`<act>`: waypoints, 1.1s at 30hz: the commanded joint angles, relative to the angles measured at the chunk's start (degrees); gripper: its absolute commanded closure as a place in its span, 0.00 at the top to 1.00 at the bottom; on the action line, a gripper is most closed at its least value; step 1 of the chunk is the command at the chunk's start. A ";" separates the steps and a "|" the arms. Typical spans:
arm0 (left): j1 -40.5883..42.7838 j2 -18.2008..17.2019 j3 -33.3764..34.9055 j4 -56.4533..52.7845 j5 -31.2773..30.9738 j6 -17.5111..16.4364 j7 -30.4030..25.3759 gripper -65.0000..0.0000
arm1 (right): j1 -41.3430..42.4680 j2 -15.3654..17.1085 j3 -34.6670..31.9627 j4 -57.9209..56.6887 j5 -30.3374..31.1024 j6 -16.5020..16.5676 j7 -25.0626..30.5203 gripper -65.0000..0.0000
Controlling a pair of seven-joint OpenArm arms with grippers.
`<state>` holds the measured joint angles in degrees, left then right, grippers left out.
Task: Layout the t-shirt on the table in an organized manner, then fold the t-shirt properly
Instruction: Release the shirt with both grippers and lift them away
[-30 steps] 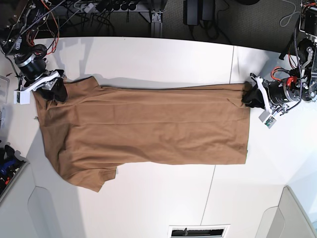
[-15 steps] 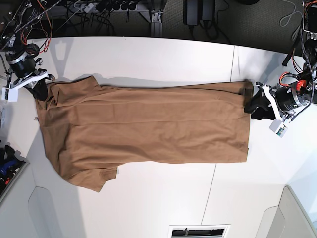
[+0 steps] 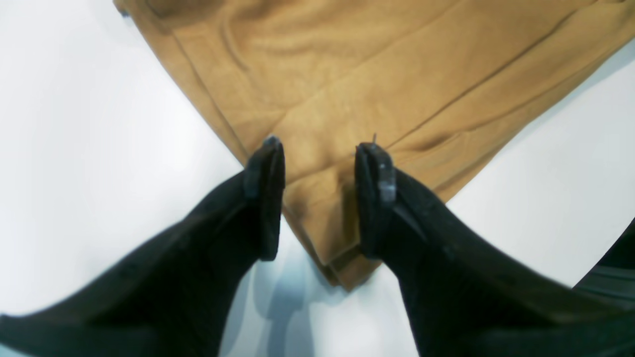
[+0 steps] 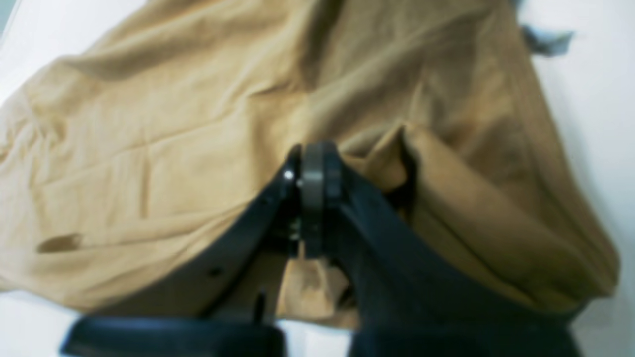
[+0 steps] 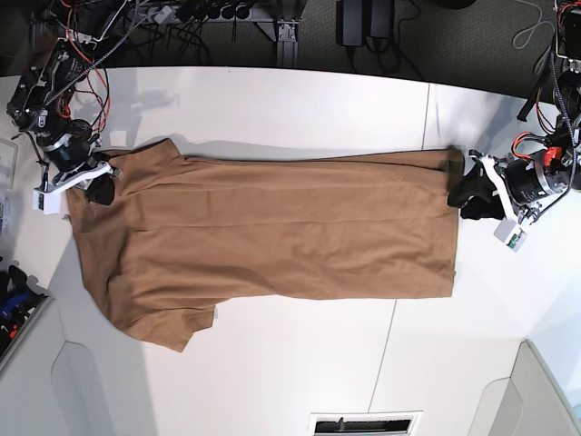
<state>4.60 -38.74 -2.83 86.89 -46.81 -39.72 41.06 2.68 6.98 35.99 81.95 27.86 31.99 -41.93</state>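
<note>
In the left wrist view we see the left gripper [image 3: 320,153], black fingers [image 3: 265,173] spread, straddling a corner of the soft tan-brown cotton t-shirt [image 3: 377,74] on the smooth matte white worktop [image 3: 89,148].

In the right wrist view, the right gripper [image 4: 312,166] pinches a raised fold at frame centre.

In the base view, the shirt lies flat across mid-frame.

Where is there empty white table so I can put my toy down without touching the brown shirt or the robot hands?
The biggest bare patch of the table lies below the t-shirt in the base view. A second strip runs above the shirt, up to the table's far edge. It is crowded at both shirt ends: the right gripper pinches one corner, and the open left gripper straddles the other.
</note>
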 commanded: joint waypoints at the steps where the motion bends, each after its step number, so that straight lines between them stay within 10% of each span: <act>1: -0.76 -1.07 -0.02 0.79 -0.07 -0.28 -1.46 0.32 | 0.83 0.79 0.11 0.11 0.83 0.37 1.25 0.00; 11: -0.50 5.46 1.77 -4.63 5.60 -0.28 -3.19 0.10 | 0.31 0.79 0.09 -2.91 0.20 0.37 0.39 0.00; 33: 10.62 6.19 1.64 -0.57 5.49 -0.28 -1.81 0.09 | -13.99 0.92 0.28 8.96 6.99 0.39 -1.66 0.00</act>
<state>14.85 -31.75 -1.19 86.04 -42.96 -39.90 36.45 -11.70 7.27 36.03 90.13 34.81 32.21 -43.55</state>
